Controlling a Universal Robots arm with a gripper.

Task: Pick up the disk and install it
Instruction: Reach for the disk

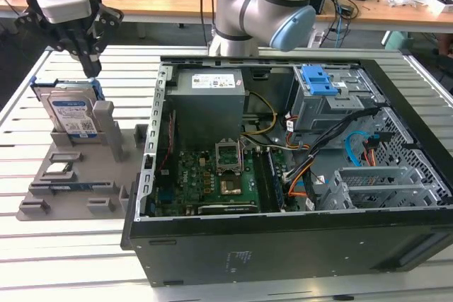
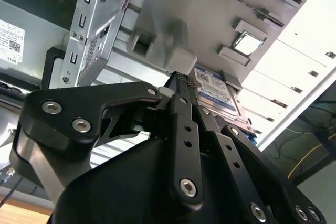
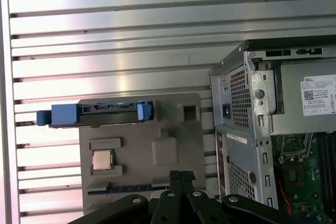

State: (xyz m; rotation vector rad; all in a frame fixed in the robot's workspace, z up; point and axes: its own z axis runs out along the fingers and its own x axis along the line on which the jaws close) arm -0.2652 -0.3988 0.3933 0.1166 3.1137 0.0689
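The disk [image 1: 70, 115] stands on edge in a grey holder [image 1: 78, 178] at the exterior view's left, its white-and-blue label facing front and its blue frame round the edges. My gripper [image 1: 90, 70] hangs just above the disk's top edge near its right corner, fingers pointing down and pressed together with nothing between them. In the first wrist view the disk [image 3: 97, 113] shows edge-on along the holder [image 3: 173, 129], with the gripper [image 3: 181, 174] over the holder. In the second wrist view the gripper [image 2: 181, 81] sits next to the labelled disk [image 2: 218, 92].
An open black computer case [image 1: 297, 245] lies at the exterior view's right of the holder, with the motherboard [image 1: 212, 175] exposed and a blue-latched drive bay [image 1: 318, 81] at its far side. A small square silver chip [image 1: 58, 170] rests in the holder. The arm's base [image 1: 262, 1] stands behind the case.
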